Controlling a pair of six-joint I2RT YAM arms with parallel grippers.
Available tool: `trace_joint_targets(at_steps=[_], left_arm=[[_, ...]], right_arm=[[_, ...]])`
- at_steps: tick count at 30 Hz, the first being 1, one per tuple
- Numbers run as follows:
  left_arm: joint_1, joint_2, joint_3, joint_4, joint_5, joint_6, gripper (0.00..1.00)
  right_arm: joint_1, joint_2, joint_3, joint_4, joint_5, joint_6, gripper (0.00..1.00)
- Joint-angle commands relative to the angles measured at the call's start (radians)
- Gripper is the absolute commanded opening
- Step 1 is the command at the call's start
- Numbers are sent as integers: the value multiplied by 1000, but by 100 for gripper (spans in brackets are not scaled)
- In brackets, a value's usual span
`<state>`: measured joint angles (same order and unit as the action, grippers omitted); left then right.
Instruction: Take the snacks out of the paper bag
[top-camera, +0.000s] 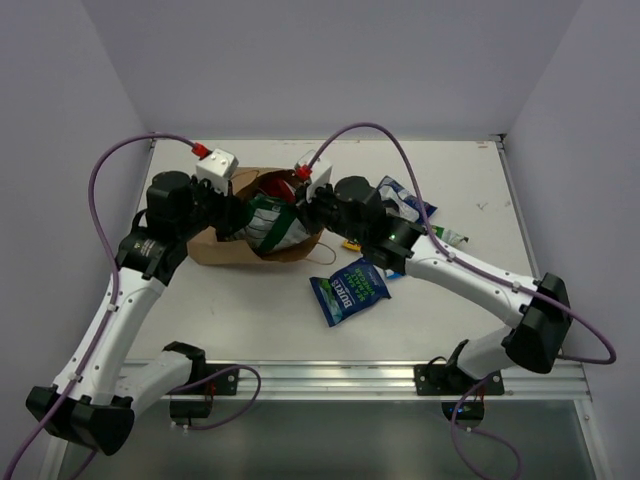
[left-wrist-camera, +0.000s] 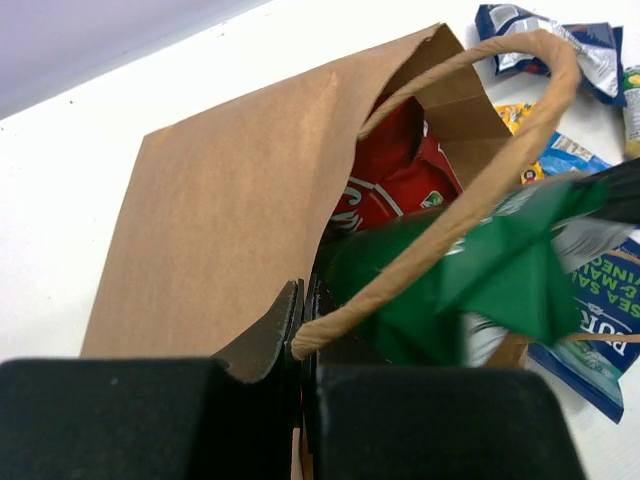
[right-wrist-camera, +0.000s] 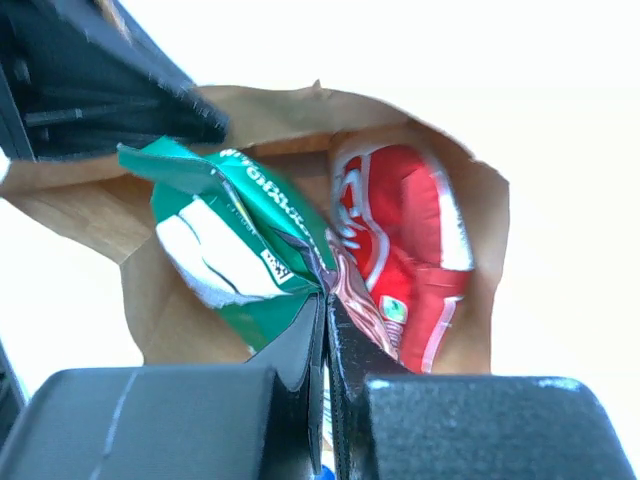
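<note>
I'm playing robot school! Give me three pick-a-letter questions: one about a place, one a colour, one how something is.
1. Where is the red bag? A. on the floor B. inside the paper bag C. on an arm
2. What colour bag does the right pincer pinch? A. green B. purple C. orange
3. How is the paper bag? A. standing shut B. lying on its side, open C. folded flat
B, red shows in its mouth; A, it clamps the green bag; B, its broad side rests on the table.

Mouth of paper bag (top-camera: 215, 250) crammed: green bag (top-camera: 268, 225), red bag (right-wrist-camera: 400, 240), handle loop (left-wrist-camera: 490, 160) across; far tabletop (top-camera: 400, 165) open.
</note>
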<state>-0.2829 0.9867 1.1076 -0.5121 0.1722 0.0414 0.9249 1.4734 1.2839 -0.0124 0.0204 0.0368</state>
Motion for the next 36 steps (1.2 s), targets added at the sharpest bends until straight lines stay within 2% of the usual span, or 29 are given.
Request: trace_joint_targets(at_steps=[1, 11, 20, 27, 31, 34, 36], left_arm=[[-2, 0, -29, 26, -54, 22, 0], [-4, 30, -61, 52, -131, 2, 0], [-2, 82, -66, 38, -270, -12, 0], [-2, 61, -75, 55, -241, -31, 0], [-2, 50, -74, 66, -198, -32, 0], [-2, 44, -72, 70, -178, -31, 0], [-2, 36, -71, 72, -177, -32, 0]], right_arm=[[-14, -91, 25, -13, 76, -29, 0], [-95, -277, 127, -170, 147, -97, 0], [-323, -361, 146, -244, 202, -90, 0], [-610, -233, 195, -242, 242, -78, 0], [-731, -40, 277, -207, 262, -77, 0], [-796, 54, 330, -129, 303, -113, 0], [-814, 120, 328, -7, 368, -209, 0]])
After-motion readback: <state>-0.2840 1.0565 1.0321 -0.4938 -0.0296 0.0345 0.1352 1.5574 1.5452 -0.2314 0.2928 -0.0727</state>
